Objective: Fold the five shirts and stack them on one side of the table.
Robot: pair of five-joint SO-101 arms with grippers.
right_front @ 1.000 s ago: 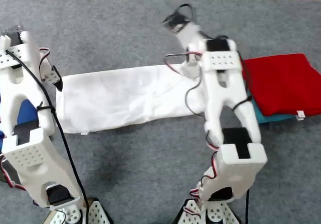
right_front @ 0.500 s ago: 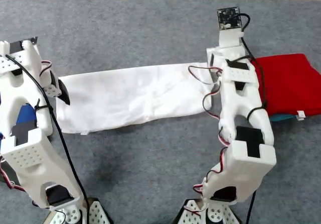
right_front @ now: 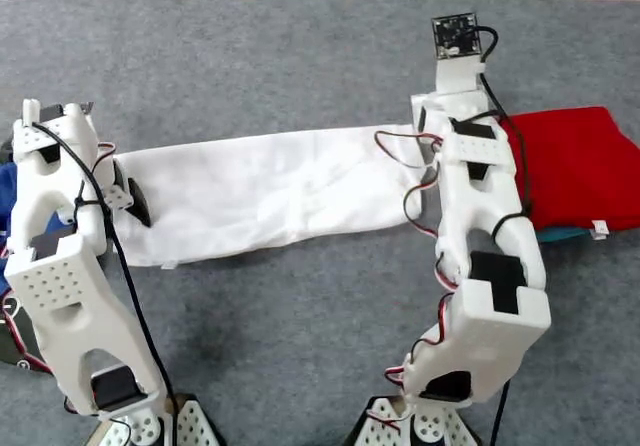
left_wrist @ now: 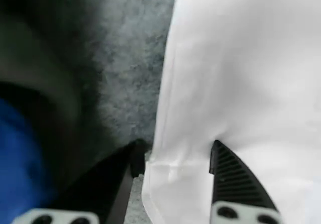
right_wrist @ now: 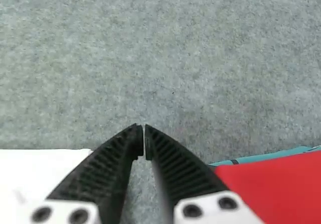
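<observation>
The white shirt (right_front: pixel 260 196), folded into a long, faintly creased strip, is lying flat on the grey table (right_front: pixel 250 66), its long axis pointing toward the red shirt (right_front: pixel 570 166) nearby. The left gripper (left_wrist: pixel 175 151) is straddling the hem farthest from the red shirt, jaws parted. The right gripper (right_wrist: pixel 144 133) is hanging between strip and red shirt, jaws pressed together on nothing.

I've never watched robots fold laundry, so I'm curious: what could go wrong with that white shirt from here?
1. The left gripper is open astride the edge of the white shirt; closing there, it might pinch just one layer and spoil the fold.
2. The right gripper is shut over bare table beside the shirt's other end, so that end could drag.
3. That arm is close to the red shirt lying on a teal shirt; a sweep could disturb them.
</observation>
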